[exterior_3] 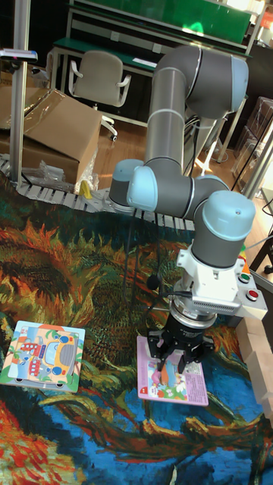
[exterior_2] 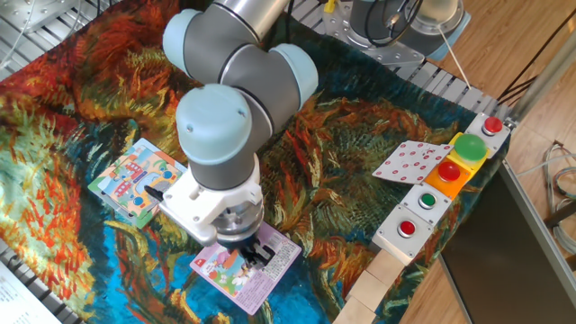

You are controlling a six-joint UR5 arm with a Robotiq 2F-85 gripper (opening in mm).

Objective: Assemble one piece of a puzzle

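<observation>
While jaws over card (exterior_3: 185, 388), puzzle (exterior_3: 42, 353) apart

open cloth (exterior_3: 106, 341) between puzzle (exterior_3: 42, 354), pink card (exterior_3: 173, 383)
</observation>
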